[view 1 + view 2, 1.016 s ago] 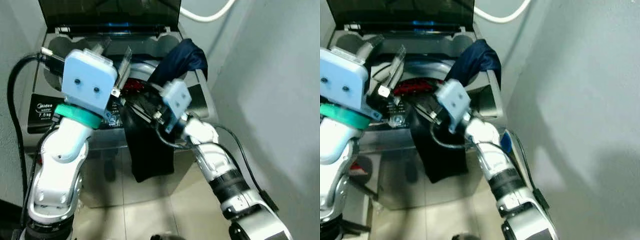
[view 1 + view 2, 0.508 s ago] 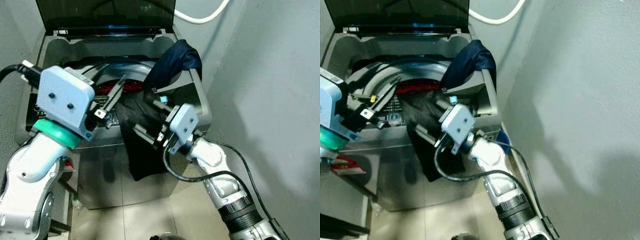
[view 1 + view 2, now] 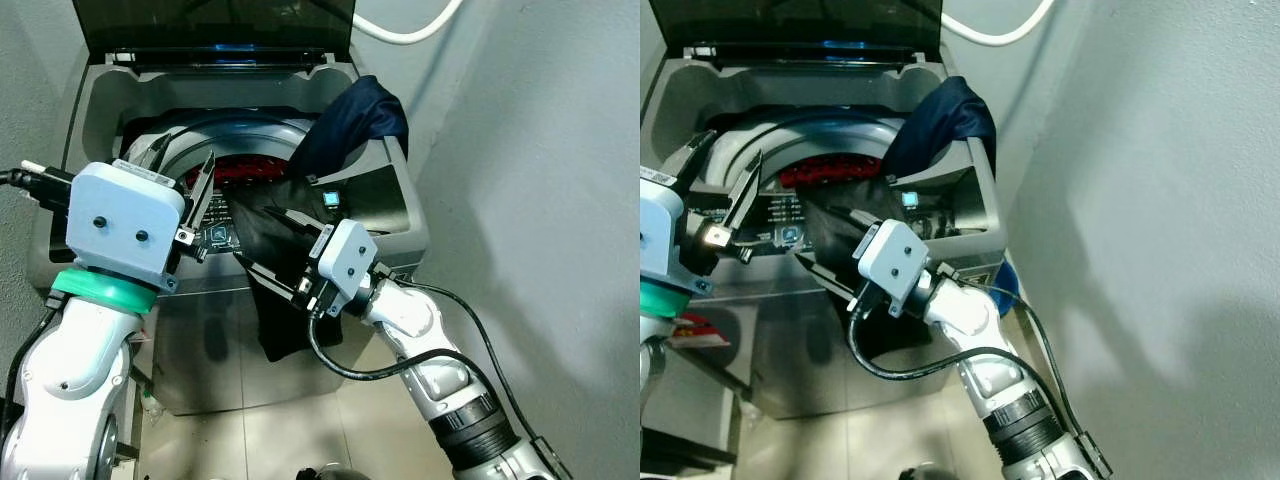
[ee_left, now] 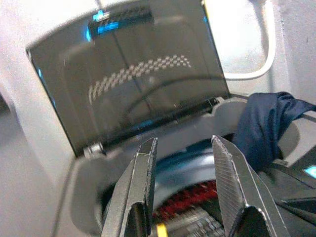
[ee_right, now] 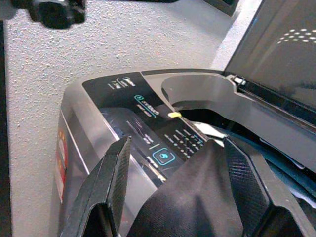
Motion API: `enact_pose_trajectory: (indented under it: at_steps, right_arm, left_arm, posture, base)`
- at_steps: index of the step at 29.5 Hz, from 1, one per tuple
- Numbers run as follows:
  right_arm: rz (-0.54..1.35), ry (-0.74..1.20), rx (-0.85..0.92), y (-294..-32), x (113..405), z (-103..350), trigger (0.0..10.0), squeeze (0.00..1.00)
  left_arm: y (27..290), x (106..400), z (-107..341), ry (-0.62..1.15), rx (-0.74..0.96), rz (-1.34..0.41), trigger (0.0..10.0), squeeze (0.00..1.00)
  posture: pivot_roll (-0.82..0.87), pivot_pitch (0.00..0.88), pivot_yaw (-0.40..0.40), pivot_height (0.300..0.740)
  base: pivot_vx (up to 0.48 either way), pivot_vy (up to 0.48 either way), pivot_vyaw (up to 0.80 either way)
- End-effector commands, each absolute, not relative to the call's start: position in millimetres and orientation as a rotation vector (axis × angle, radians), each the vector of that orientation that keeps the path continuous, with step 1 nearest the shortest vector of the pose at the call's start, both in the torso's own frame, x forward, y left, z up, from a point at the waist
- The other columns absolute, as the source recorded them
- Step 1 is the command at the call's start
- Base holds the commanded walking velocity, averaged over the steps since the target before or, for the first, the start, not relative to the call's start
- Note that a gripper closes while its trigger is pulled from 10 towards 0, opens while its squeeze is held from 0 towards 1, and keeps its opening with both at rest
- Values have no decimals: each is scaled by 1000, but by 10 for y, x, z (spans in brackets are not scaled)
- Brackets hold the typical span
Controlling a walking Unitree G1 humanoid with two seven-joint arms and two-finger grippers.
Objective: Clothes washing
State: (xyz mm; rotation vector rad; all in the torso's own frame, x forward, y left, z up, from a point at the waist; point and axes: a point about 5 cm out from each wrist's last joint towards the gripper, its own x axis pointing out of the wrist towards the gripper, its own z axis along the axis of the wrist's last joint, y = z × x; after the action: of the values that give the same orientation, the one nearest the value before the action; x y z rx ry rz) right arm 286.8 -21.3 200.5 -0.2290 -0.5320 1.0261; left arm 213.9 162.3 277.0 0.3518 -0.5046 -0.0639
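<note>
While the grey top-loading washing machine (image 3: 385,200) stands with its dark tinted lid (image 3: 215,25) raised at twelve o'clock, both arms are lifted in front of it. Nearest, at five o'clock, the silver right arm reaches up to the machine's front edge; the right gripper (image 3: 272,245) has its two long black fingers (image 5: 111,182) spread apart on either side of a black cloth garment (image 3: 285,300) without closing on it. That garment is draped over the front rim beside the control panel (image 5: 158,136), part hanging down the machine's front face and part lying back toward the opening. At nine o'clock the left arm, with its pale blue wrist housing and green ring, holds the left gripper (image 3: 185,190) above the front left of the opening; its fingers (image 4: 143,182) are parted with nothing between them, pointing toward the lid. Farther in, the round drum opening (image 3: 240,150) holds something red (image 3: 245,172), probably a garment, though it is too dim and small to be sure. At one o'clock a dark navy cloth garment (image 3: 355,115) is bunched over the rear right rim, just beside the grey wall. Beyond, a white hose (image 3: 410,30) curves across the wall behind the lid.
</note>
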Motion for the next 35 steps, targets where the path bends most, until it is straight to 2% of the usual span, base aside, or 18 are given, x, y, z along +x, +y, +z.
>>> enact_pose_trajectory:
  at_steps: [1,5,10,14,17,23,29,35]
  right_arm:
    - [1033,-501,-235,-208,2850,1935,10000,0]
    - [1037,-507,-235,-167,2860,1944,10000,0]
    - [1023,-511,-240,-153,2887,1950,10000,0]
    - [927,-506,-266,-170,2985,1951,10000,0]
    - [895,-468,-288,-182,3036,1897,10000,0]
    - [867,-436,-268,-192,3068,1867,10000,0]
    - [656,-488,-287,-365,3237,2016,10000,0]
    - [474,-437,-298,-578,3448,2063,10000,0]
  left_arm:
    - [1628,2109,2744,-476,321,-69,10000,0]
    - [1724,2069,2697,-399,281,-160,10000,0]
    - [1753,2073,2720,-420,329,-141,10000,0]
    - [1712,2184,2925,-582,506,-79,10000,0]
    - [1689,2249,3071,-661,546,-59,10000,0]
    - [1662,2298,3191,-712,585,-59,10000,0]
    - [1737,2321,3219,-718,623,-30,10000,0]
    - [1785,2344,3281,-748,598,17,10000,0]
  posture:
    - [150,93,-49,740]
    - [164,94,-55,740]
    - [167,92,-55,740]
    - [158,83,-58,740]
    - [158,79,-59,740]
    - [151,72,-55,740]
    - [148,64,-54,740]
    - [151,59,-58,740]
  base:
    - [0,0,0]
    - [0,0,0]
    - [0,0,0]
    - [0,0,0]
    - [0,0,0]
    - [0,0,0]
    - [0,0,0]
    - [0,0,0]
